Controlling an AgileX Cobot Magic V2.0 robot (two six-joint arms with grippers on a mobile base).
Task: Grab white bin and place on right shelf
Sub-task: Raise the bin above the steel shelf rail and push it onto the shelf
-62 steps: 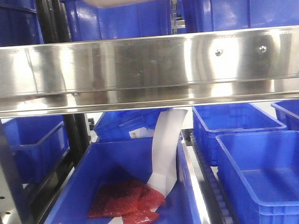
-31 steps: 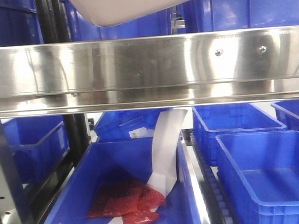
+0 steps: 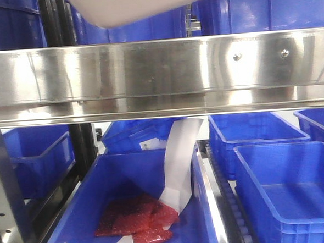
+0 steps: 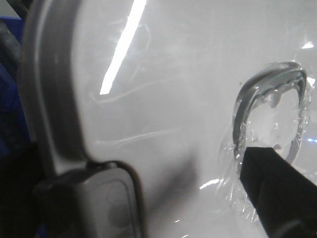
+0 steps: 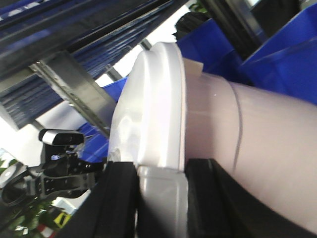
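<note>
The white bin (image 3: 138, 4) hangs tilted at the top of the front view, its pale underside just above the right shelf's shiny steel front beam (image 3: 159, 72) with two screws. In the left wrist view, the flat white lid (image 4: 173, 89) fills the frame. My left gripper (image 4: 148, 198) straddles the grey latch (image 4: 106, 198); one black finger (image 4: 277, 193) lies on the lid by a taped mark. In the right wrist view, my right gripper (image 5: 161, 198) is shut on the bin's rim latch, with the pinkish wall (image 5: 257, 163) to its right.
Below the beam stand open blue crates: one with red bags and a white paper strip (image 3: 129, 211), and others at the right (image 3: 287, 185) and left (image 3: 37, 156). More blue crates (image 3: 254, 5) sit behind the bin. A perforated upright (image 3: 8, 208) stands at the lower left.
The bin's underside has come lower into the front view, from a thin strip at the top edge to a deeper wedge. It has barely shifted in the last half second.
</note>
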